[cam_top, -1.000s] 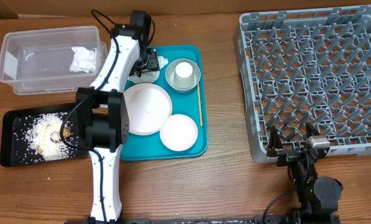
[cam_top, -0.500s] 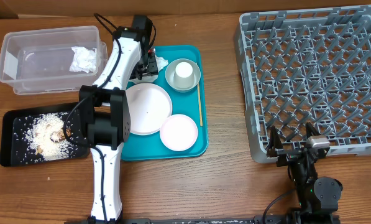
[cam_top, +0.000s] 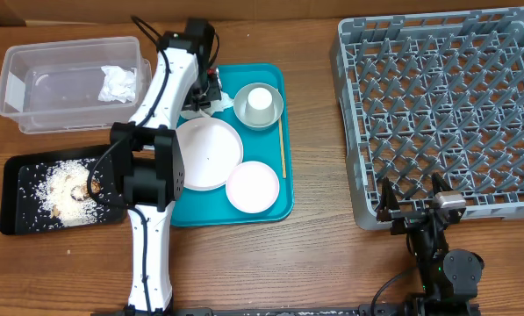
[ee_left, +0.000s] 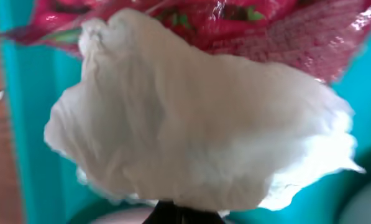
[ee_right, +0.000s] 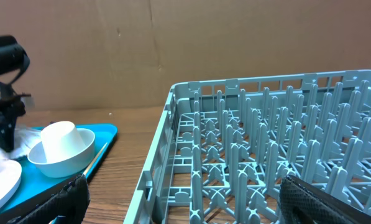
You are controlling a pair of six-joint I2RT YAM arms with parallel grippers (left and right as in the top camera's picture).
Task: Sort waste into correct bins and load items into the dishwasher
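Observation:
A crumpled white napkin point(ee_left: 197, 124) with a red scrap point(ee_left: 278, 25) behind it fills the left wrist view. My left gripper point(ee_left: 184, 214) is shut on the napkin's lower edge, at the back left corner of the teal tray point(cam_top: 275, 209). On that tray lie a large pale plate point(cam_top: 211, 154), a smaller white plate point(cam_top: 253, 187) and a grey-rimmed bowl point(cam_top: 276, 112) with a white cup point(cam_top: 260, 101) in it. My right gripper point(ee_right: 185, 208) hangs open at the near edge of the grey dish rack point(cam_top: 446, 105), holding nothing.
The clear tub point(cam_top: 33, 110) at the back left holds one white napkin point(cam_top: 118, 83). The black tray point(cam_top: 16, 219) in front of it carries rice grains point(cam_top: 64, 184) and brown bits. A thin wooden stick point(cam_top: 283, 147) lies along the teal tray's right side.
My left gripper has gone from open to shut on the napkin at the tray's back left corner. The right arm has not moved.

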